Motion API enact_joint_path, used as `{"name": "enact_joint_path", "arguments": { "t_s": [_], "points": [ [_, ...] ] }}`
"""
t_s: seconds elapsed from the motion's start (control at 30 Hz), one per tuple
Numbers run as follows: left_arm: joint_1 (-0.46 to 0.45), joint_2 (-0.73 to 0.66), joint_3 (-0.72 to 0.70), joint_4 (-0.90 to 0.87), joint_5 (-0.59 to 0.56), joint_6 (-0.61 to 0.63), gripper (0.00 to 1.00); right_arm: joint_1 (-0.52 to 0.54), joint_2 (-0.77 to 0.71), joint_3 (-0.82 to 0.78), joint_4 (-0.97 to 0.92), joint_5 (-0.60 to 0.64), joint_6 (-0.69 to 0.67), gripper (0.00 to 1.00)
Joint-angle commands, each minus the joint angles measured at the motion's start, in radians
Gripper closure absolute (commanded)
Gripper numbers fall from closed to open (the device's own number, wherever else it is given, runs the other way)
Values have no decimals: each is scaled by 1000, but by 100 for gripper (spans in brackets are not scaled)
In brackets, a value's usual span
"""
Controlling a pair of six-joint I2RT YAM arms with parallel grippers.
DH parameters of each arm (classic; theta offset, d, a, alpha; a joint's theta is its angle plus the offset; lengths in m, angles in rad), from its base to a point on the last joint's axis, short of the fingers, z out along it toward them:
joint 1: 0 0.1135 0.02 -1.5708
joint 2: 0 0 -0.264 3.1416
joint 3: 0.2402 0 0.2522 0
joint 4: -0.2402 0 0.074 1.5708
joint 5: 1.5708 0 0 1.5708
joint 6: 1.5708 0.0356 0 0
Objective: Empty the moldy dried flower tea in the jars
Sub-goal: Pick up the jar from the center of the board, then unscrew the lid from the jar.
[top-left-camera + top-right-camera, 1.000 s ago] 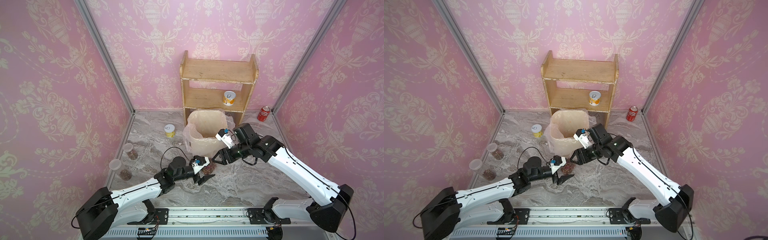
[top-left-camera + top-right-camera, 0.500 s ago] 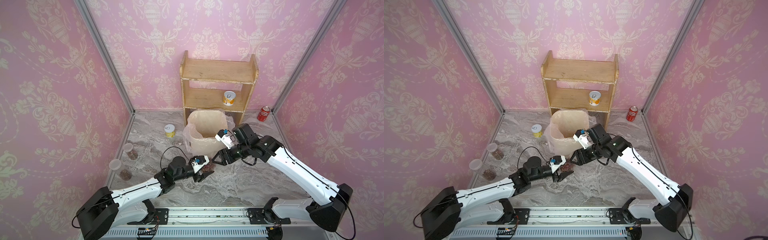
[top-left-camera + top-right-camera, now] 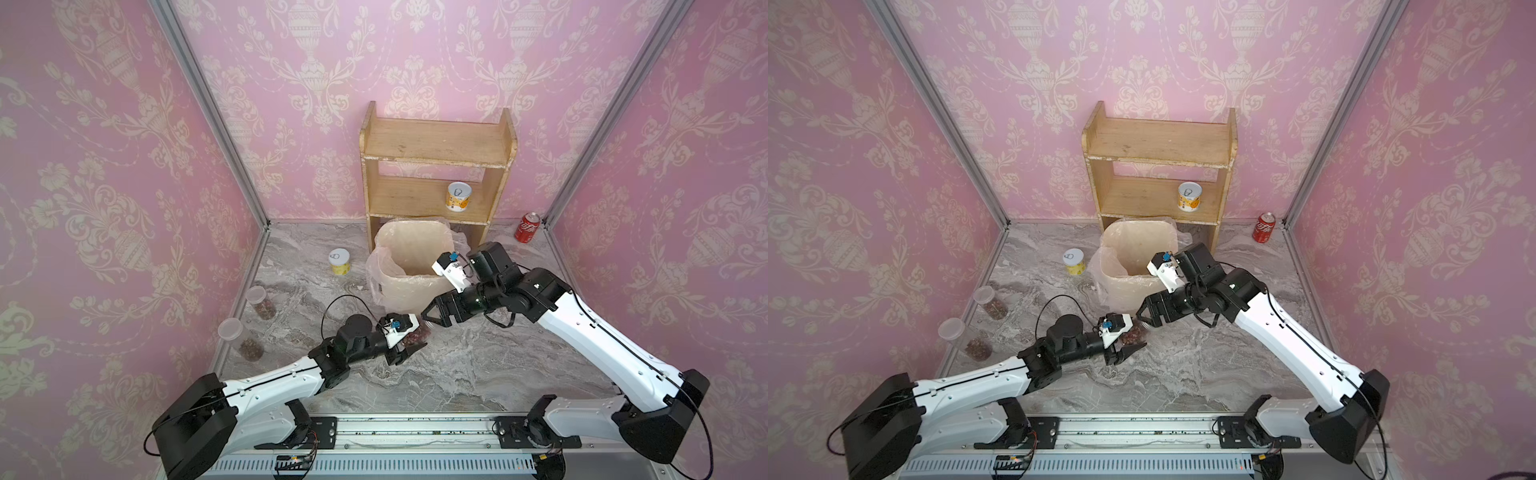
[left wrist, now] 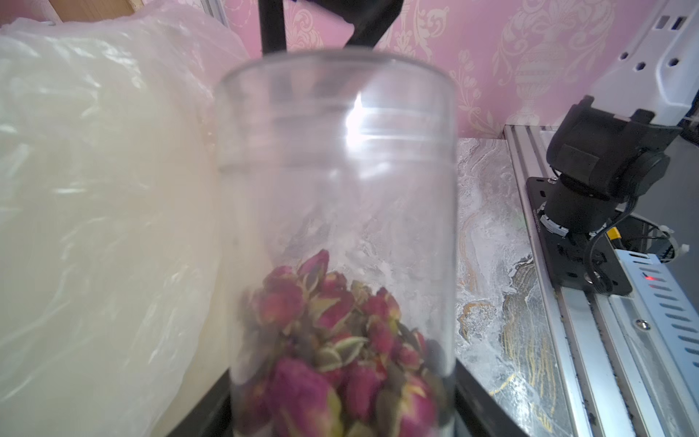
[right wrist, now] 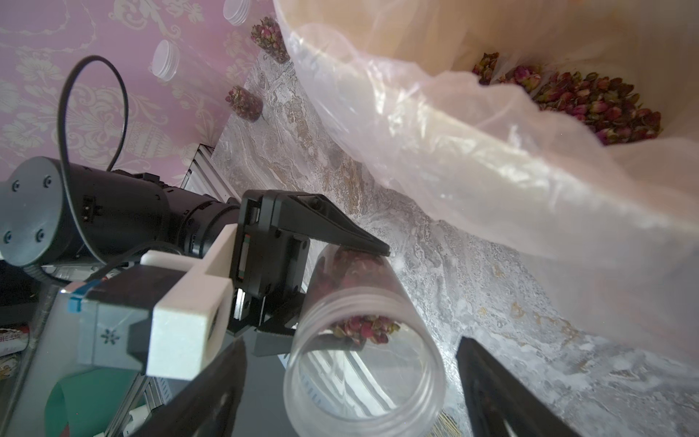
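Note:
A clear jar (image 5: 363, 363) without a lid lies tilted just in front of the bag-lined bin (image 3: 409, 257). My left gripper (image 4: 340, 408) is shut on its lower part, where the moldy dried flower tea (image 4: 333, 340) is heaped. In both top views the left gripper (image 3: 405, 349) (image 3: 1125, 349) holds the jar (image 3: 415, 332) (image 3: 1133, 334) low over the table. My right gripper (image 5: 348, 397) (image 3: 432, 316) is open, with a finger on each side of the jar's mouth and apart from it. Two lidded jars (image 3: 259, 301) (image 3: 241, 338) with tea stand by the left wall.
Dried buds (image 5: 597, 102) lie inside the bin's plastic bag. A wooden shelf (image 3: 436, 166) behind the bin holds a yellow tin (image 3: 459, 197). Another tin (image 3: 340, 262) stands left of the bin, a red cola can (image 3: 528, 226) at the back right.
My left gripper has closed on the jar's lower part. My right gripper has opened, and its fingers now stand clear of the jar's mouth.

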Motion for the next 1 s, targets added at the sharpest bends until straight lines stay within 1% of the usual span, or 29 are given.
{"name": "enact_joint_path", "arguments": {
  "t_s": [0.0,0.27,0.33,0.5,0.73,0.8,0.83,0.87,0.97],
  "points": [
    [-5,-39,-8,-5,-49,54,62,-4,-16,25,-61,15,7,11],
    [-4,-62,-12,-16,-64,63,64,-4,0,5,-56,21,7,14],
    [-5,-63,-13,-18,-62,62,64,-4,8,7,-43,9,11,18],
    [-5,-59,-13,-21,-52,58,64,-2,16,9,-25,-22,10,25],
    [-5,-58,-10,-15,-45,51,64,-3,36,4,-37,-46,-7,25],
    [-5,-58,-10,-14,-43,50,64,-2,39,3,-33,-53,-7,28],
    [-5,-59,-11,-14,-44,50,64,-2,39,1,-28,-55,-7,32],
    [-5,-59,-9,-15,-41,50,64,-2,38,0,-24,-56,-7,38],
    [-5,-62,-13,-15,-33,46,64,-1,33,3,-22,-58,-18,48]
  ]
}}
